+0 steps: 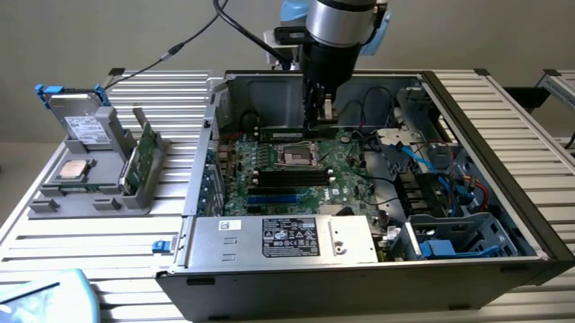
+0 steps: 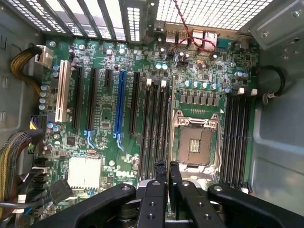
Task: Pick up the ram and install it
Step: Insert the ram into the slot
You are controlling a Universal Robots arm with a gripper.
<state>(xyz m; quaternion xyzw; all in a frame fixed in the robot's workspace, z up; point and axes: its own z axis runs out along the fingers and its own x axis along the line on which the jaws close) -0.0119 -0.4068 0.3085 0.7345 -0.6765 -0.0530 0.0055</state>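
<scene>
Pinching with its fingers [image 2: 154, 199] almost together, your claw [image 1: 320, 124] is hanging low inside the computer case [image 1: 503, 168], in the upper middle of the exterior view. The ram [image 1: 283, 132] is showing right at the claw's tip as a thin dark-green stick, lying long-ways just above the motherboard [image 1: 310, 195]. To me the claw is looking clamped on it. In the wrist view you are looking down past the claw [image 2: 167, 166] at the black memory slots [image 2: 154, 128] beside the CPU socket [image 2: 194, 142].

Here is what I am worrying about. The ram is thin and each slot is narrow. If the stick is going down a little crooked, or a bit off to one side, it is going to hit the slot's edge and not go in. Pushing hard then could be bending the ram or hurting the board. The open CPU socket is sitting just beside the slots, and a bump there could be bending its tiny pins. The claw is holding just a small part of the stick, I think, so the stick could be slipping or tipping when pressed. A black cable [image 1: 363, 111] is looping near the claw too, and it could be catching.
</scene>
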